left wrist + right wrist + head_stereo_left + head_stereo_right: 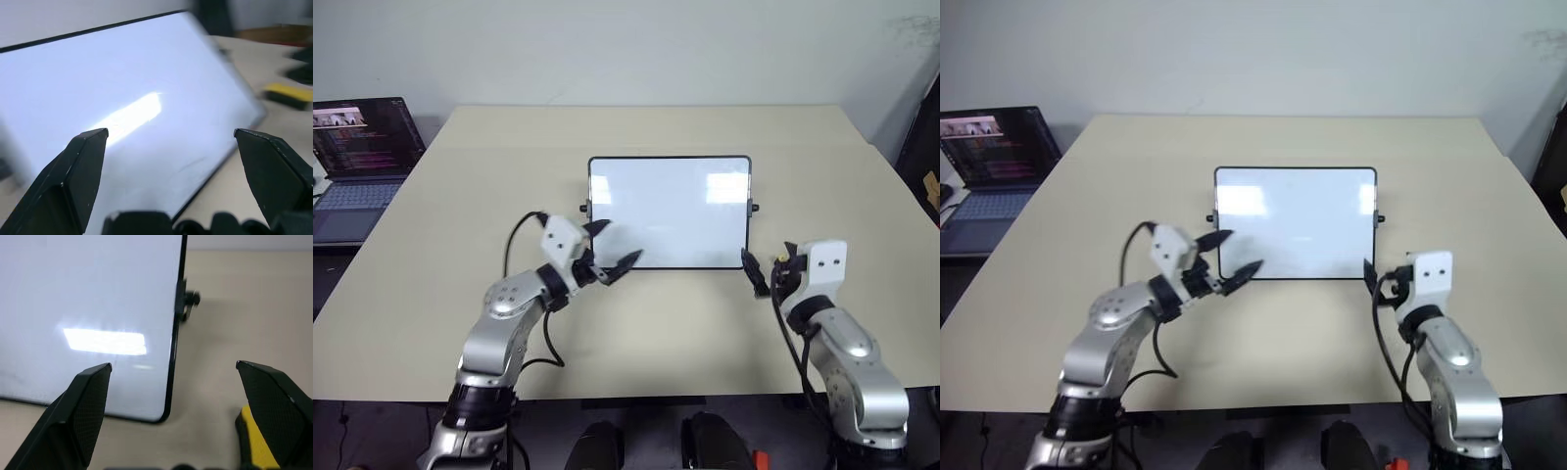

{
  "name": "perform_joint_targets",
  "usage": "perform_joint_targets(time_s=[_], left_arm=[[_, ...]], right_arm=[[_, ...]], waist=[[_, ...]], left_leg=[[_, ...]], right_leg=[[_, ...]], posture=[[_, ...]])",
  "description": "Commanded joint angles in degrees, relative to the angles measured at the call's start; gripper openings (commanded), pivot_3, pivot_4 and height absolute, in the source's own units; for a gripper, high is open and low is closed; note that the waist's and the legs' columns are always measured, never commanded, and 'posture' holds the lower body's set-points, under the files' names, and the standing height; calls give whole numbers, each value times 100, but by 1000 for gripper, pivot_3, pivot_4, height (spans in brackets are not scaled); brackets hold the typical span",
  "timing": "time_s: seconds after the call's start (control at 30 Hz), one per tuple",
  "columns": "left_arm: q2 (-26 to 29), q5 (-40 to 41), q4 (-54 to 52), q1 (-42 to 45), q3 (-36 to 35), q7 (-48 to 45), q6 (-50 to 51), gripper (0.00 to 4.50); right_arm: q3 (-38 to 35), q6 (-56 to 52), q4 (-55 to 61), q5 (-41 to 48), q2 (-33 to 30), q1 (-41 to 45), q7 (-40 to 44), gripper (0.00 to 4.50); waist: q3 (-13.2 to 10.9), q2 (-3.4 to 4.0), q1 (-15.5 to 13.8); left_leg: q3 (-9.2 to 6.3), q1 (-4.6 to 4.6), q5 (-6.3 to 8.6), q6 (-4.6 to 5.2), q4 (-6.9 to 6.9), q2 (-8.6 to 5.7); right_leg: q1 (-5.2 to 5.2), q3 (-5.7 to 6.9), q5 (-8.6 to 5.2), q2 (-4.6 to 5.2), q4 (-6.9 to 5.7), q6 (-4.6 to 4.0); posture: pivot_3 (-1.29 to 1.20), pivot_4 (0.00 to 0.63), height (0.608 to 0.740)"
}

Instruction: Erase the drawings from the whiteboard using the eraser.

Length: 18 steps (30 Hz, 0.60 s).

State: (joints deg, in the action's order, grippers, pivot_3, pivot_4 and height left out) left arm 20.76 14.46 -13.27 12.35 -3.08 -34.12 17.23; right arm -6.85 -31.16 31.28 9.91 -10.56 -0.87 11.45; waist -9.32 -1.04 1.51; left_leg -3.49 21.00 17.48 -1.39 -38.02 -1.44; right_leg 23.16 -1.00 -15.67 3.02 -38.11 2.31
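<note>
laptop (362,162) open, screen lit, far left off the table | beige table (646,127) | pale wall (607,49) behind

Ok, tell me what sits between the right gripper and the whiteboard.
Nothing: in the right wrist view, bare table separates the open right gripper from the whiteboard; the eraser lies beside one finger.

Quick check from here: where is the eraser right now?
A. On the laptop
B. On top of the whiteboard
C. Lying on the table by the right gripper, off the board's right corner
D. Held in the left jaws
C: the yellow eraser lies on the table beside the open right gripper, just off the whiteboard corner; the left gripper is open and empty.
</note>
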Motion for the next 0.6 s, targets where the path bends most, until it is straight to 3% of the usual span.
perform_joint_targets(time_s=[0.03, 0.17, 0.27, 0.6], left_arm=[[-257, -376, -643, -399, -422, 1051, -103, 4500], [-535, -900, -1026, -1010, -790, 2038, -269, 4500], [-653, -1093, -1220, -1178, -676, 2314, -275, 4500], [-1049, -1042, -1383, -1396, -551, 2707, 103, 4500]], right_arm=[[2, 1154, 67, -175, 3, -450, 83, 4442], [-110, 2234, -222, -168, -136, -1295, 434, 4442], [-312, 2577, -618, 137, -134, -1372, 610, 4442], [-335, 1918, -710, 809, 153, -1082, 382, 4442]], waist=[[1, -1, -8], [6, -10, -28], [6, -10, -25], [5, -8, -5]], left_leg=[[-1, -2, 0, 0, 1, 0], [-3, -8, 1, 0, 1, -2], [2, -11, 1, 0, 2, 0], [-13, -74, 2, 4, 2, 1]], right_leg=[[-1, 1, 0, 0, 0, 0], [-9, 3, 0, 0, 1, 2], [-10, 1, 1, -1, -2, 2], [-89, 9, 5, -7, 12, 5]], posture=[[0, 150, 740], [0, 150, 740], [0, 150, 740], [0, 150, 740]])
